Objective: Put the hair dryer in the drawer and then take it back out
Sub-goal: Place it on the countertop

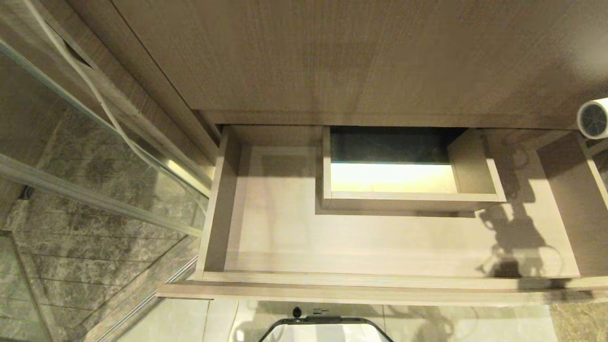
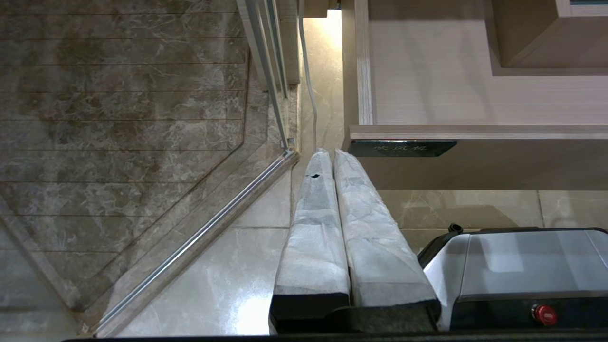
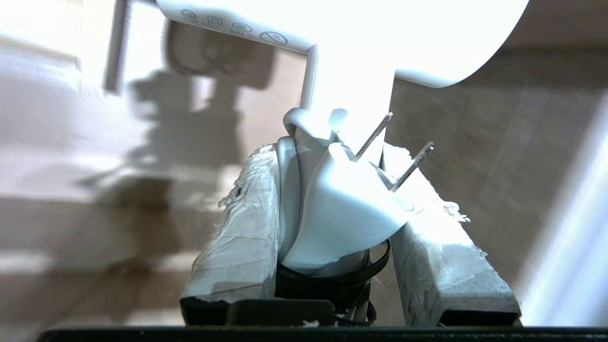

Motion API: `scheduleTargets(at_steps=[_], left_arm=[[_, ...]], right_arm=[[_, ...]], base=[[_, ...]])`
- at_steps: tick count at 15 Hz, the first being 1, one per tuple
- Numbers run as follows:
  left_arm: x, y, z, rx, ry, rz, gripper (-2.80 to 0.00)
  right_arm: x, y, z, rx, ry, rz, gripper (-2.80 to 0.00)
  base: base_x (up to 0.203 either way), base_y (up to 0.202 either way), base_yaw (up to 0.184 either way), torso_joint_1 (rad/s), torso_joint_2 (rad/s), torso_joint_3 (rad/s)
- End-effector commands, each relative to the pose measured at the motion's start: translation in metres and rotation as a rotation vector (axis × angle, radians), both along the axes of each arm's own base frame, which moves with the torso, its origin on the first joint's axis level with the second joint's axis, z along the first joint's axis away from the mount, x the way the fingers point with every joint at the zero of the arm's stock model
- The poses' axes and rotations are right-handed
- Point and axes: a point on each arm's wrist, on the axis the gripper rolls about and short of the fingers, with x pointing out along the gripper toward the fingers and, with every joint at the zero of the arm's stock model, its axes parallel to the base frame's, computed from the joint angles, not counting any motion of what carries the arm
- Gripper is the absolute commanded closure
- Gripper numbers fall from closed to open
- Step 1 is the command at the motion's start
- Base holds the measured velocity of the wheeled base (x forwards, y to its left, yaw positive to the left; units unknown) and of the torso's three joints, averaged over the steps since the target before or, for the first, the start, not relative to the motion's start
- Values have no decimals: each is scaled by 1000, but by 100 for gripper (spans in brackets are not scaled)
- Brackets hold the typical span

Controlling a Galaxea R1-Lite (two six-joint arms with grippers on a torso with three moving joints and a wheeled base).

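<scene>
Right gripper (image 3: 332, 199) clamps hair dryer (image 1: 593, 118) by handle and plug at 3 o'clock above open, bare drawer (image 1: 285, 228); left gripper (image 2: 332, 156) parked, fingers pressed together, over the floor.

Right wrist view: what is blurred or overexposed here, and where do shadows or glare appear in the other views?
Right wrist view: the hair dryer is overexposed white, the background soft; the plug in the right claw is sharp. Head view: a dark shadow lies on the floor of the drawer, toward its right end. Left wrist view: glare on the floor tiles beside the left claw.
</scene>
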Motion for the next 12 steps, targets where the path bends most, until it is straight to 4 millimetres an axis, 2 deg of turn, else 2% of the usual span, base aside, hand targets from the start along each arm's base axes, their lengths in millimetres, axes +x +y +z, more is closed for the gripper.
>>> scheduleTargets(at_steps=[1, 7, 10, 12], left_arm=[[0, 0, 0, 0, 1, 0, 0], [0, 0, 0, 0, 0, -1, 0], [0, 0, 0, 0, 0, 0, 0], [0, 0, 0, 0, 0, -1, 0]], right_arm=[[-51, 32, 11, -91, -58, -25, 0], [-117, 86, -2, -171, -103, -31, 0], [-140, 105, 1, -210, -175, -67, 0], [-151, 114, 5, -222, -236, -97, 0]], base=[[0, 0, 0, 0, 0, 0], [0, 0, 0, 0, 0, 0], [0, 0, 0, 0, 0, 0], [0, 0, 0, 142, -237, -67]])
